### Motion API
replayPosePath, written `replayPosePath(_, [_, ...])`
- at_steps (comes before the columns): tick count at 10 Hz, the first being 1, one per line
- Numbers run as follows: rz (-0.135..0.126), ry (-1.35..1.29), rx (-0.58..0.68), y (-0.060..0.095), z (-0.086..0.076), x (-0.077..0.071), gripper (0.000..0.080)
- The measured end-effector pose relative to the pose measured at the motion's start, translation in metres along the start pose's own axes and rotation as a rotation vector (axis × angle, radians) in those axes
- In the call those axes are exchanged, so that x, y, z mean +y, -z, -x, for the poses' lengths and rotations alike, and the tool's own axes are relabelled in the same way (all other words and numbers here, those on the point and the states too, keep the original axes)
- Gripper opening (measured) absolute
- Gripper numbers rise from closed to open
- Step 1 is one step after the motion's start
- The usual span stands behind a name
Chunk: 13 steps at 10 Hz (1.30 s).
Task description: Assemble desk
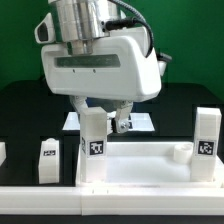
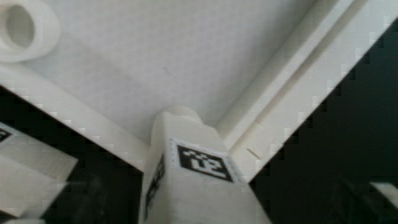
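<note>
The white desk slab (image 1: 140,166) lies flat near the front of the table. One white tagged leg (image 1: 93,150) stands upright at its corner on the exterior view's left. My gripper (image 1: 105,122) hangs over this leg with a finger on each side of its top. A gap shows between the leg and the finger (image 1: 123,121) on the exterior view's right. In the wrist view the leg (image 2: 189,135) rises between the dark fingers of the gripper (image 2: 199,215), over the slab (image 2: 151,75) with a round socket (image 2: 22,30). A second leg (image 1: 207,140) stands at the slab's other end.
A loose leg (image 1: 48,160) lies on the black table left of the slab in the exterior view, and another (image 1: 2,152) is cut off at the edge. The marker board (image 1: 144,122) lies behind the gripper. A long white rail (image 1: 50,197) runs along the front.
</note>
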State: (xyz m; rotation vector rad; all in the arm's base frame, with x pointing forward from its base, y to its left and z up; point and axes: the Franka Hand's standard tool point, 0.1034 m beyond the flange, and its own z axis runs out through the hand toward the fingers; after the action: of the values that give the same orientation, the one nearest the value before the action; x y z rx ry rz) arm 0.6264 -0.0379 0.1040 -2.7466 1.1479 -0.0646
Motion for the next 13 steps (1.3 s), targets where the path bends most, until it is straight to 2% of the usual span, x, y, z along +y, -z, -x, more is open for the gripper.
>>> replayPosePath(1, [0.004, 0.124, 0.004, 0.001, -0.002, 0.001, 0.0645])
replayPosePath(3, [0.037, 0.586, 0.050, 0.010, -0.011, 0.000, 0.0649])
replayPosePath(5, [0.057, 0.747, 0.034, 0.010, -0.008, 0.000, 0.0649])
replayPosePath(7, [0.058, 0.741, 0.033, 0.009, -0.009, 0.002, 0.0637])
replayPosePath(8, [0.055, 0.679, 0.034, 0.009, -0.008, 0.001, 0.0436])
replayPosePath(9, [0.056, 0.608, 0.036, 0.008, -0.009, 0.002, 0.0288])
replayPosePath(11, [0.058, 0.413, 0.047, 0.008, -0.013, 0.003, 0.0288])
replayPosePath(13, [0.054, 0.005, 0.064, 0.008, -0.013, 0.004, 0.0288])
